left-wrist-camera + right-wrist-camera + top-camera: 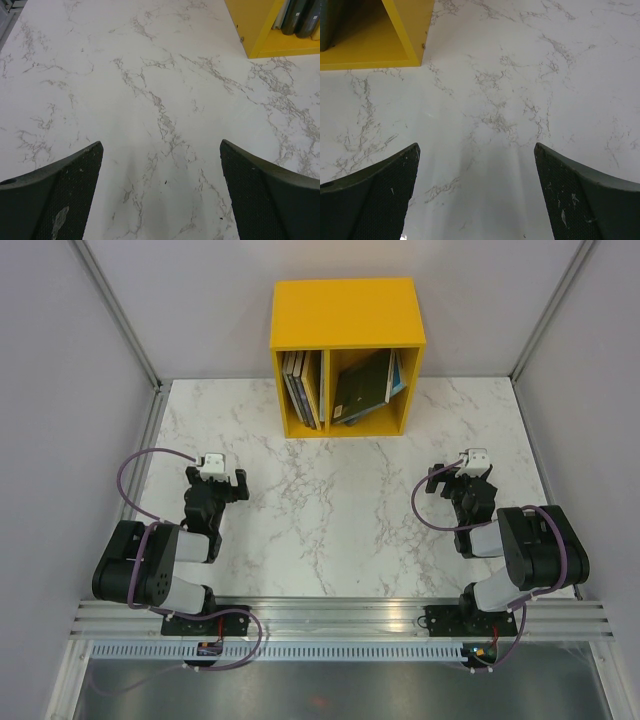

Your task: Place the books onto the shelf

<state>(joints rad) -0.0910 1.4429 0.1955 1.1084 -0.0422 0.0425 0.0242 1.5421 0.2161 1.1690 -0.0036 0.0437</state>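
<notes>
Right, the shelf (345,310) sits at the far edge of the table (330,520), open side toward me, and all the books I can find are inside it; in the left compartment a row of books (303,388) stands nearly upright against the divider (326,385); in the right compartment the other books (362,388) lean over at a slant, a dark green cover facing out with a blue one behind it. I cannot count the books or read any cover from above. The left wrist view catches only the shelf's near corner and two dark spines, cut off at the frame edge; the right wrist view shows a yellow corner and a dark sliver I cannot identify. The left gripper (215,478) hangs over bare marble, well apart from the shelf, fingers spread wide with nothing between them; the right gripper (462,478) is the same on its side, spread and carrying nothing. Purple cables (130,480) loop off each arm; a metal rail (340,615) runs along the near edge.
</notes>
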